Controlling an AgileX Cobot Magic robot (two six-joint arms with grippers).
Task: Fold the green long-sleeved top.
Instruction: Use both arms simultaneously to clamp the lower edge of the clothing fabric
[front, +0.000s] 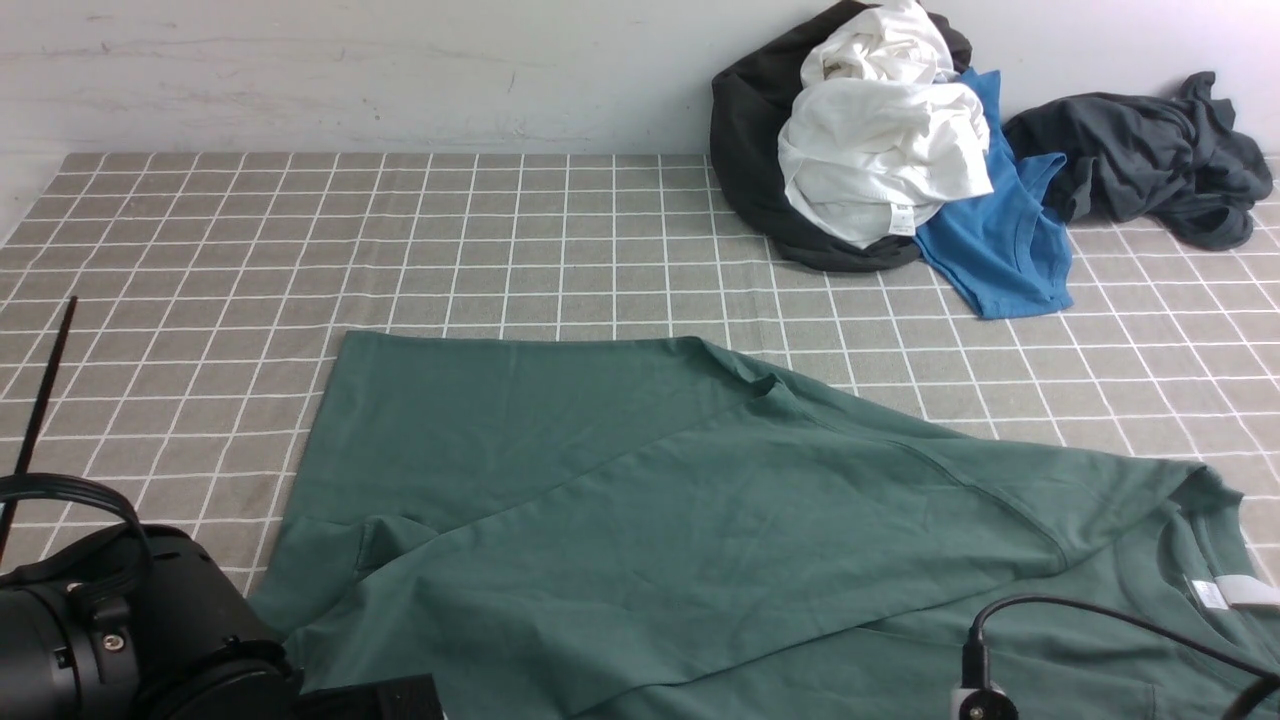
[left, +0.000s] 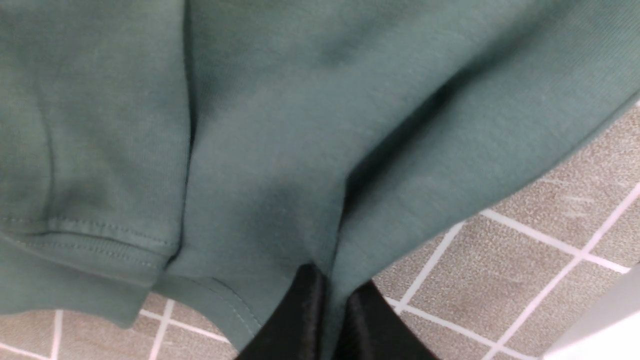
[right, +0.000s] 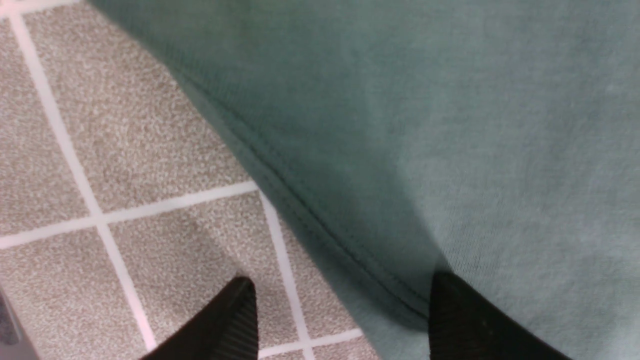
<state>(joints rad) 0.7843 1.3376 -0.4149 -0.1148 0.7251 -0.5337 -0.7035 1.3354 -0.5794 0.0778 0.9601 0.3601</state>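
Left gripper: jaws closed tight on a pinched-up fold of the green long-sleeved top; cloth rises straight out from between the two black fingers and fans wide ahead of them; a stitched hem sits off to one side of the jaws, near the tips; checked tablecloth shows just beside the jaws on the other side.

Right gripper: jaws stand wide apart, nothing clamped; the top's stitched edge runs between the two tips; one tip is over bare tablecloth, the other at the green cloth side; cannot tell whether either tip touches.

Front view: top lies spread flat on the tablecloth, body wide across the middle, one sleeve folded across it; ribbed collar with white neck label at the robot's right end, close to the right arm's cable; both sets of jaws are below the frame here, only arm housings show.

Well away from both jaws, against the back wall: a heap with a white garment on a black garment, a blue T-shirt beside it, and a charcoal garment further right.
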